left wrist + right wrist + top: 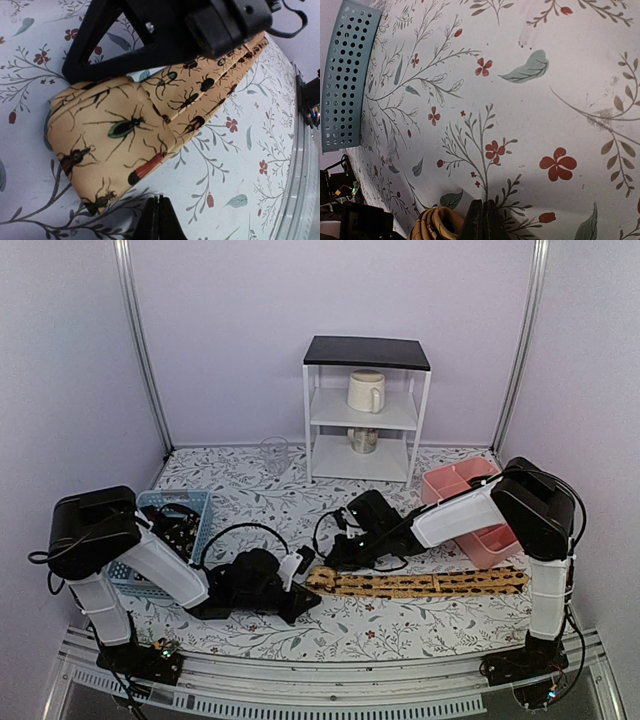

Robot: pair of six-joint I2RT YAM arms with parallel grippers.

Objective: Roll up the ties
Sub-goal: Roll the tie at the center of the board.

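**One end folded over, both tools clenched on nothing**

The tan tie (420, 583), printed with beetles, lies flat along the near part of the surface, its long run reaching right toward the right arm's base; only its left end is doubled over into a soft fold, which I judge to be the start of the roll, with nearly the whole length not yet wound. The right tool (482, 220) is clenched with nothing between its fingers; it sits low at the far side of the fold, the fabric just beside its tips, probably to pin or nudge the turn so that it does not spring open. The left tool (157, 217) is likewise clenched and empty; its tips stand just beside the fold's near edge, and contact cannot be told; placed so, it could brace the bundle from the opposite side.

Pale lilac walls (220, 330) close the room; the surface (400, 625) wears a white cloth of grey leaves and red flowers. A white shelf (366, 352) with a black top stands at the back. A blue perforated basket (185, 498) sits at the left, holding dark speckled fabric, likely the other ties (175, 528); a pink divided tray (450, 480) sits at the right, partly behind the right arm. A cream mug (366, 392) is on the shelf's middle level, with a jar (364, 440) below it; a clear glass (274, 453) stands left of the shelf.
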